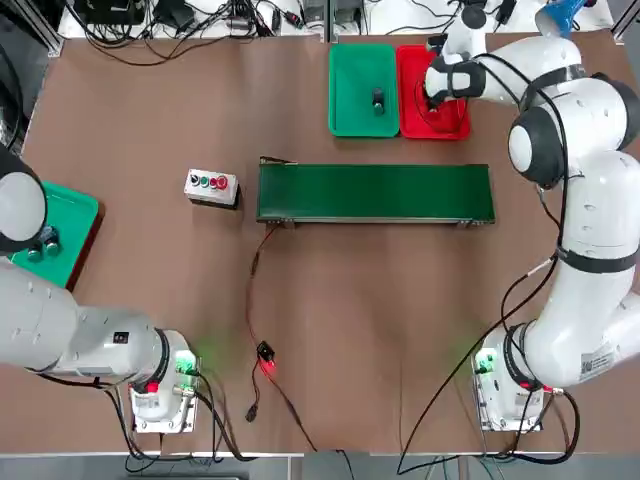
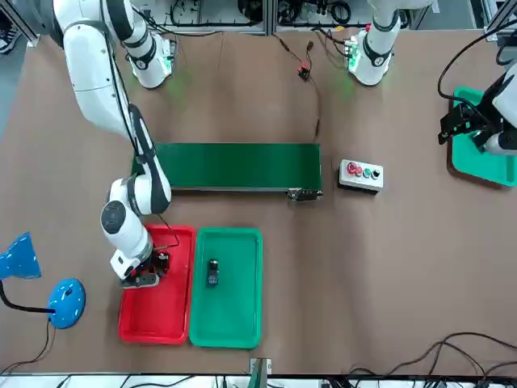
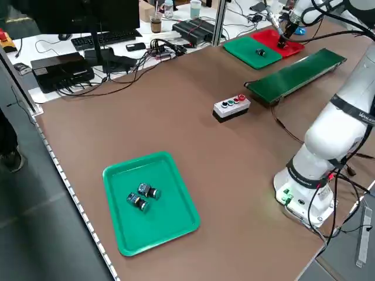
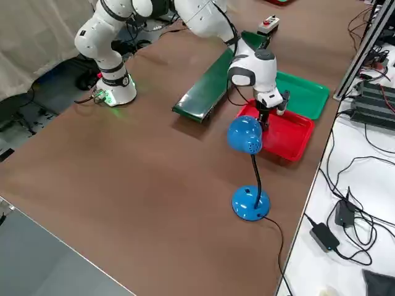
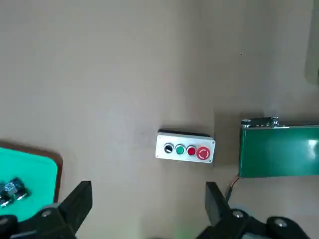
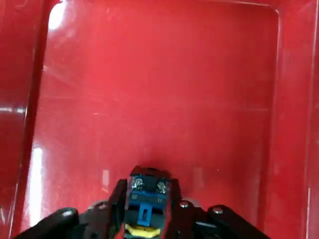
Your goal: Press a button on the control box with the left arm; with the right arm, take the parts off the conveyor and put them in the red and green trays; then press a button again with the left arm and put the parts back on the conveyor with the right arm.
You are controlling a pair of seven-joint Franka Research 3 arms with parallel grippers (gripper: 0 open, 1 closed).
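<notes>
Now the right gripper [image 6: 145,219] is down inside the red tray [image 1: 455,125] at the far right of the table, its fingers clenched on a small blue part [image 6: 146,199]. In the right wrist view the part stands between the two fingers, blue body with two screw heads on top and a yellow bit below; its long axis runs along the fingers, as far as I can tell.

Key relation: the conveyor [image 1: 375,192] is empty and lies on the near side of the trays, its long axis running left–right across the table. Judged from this, the part is being picked back up, so the coming move is a lift and a short carry toward the near side, onto the belt.

A second part [image 1: 378,100] lies in the green tray [image 1: 345,110], just left of the red one, within the right arm's reach.

Left gripper [image 5: 149,209] hangs released, near left, well apart from the control box [image 1: 211,186], which sits just left of the conveyor's left end.
</notes>
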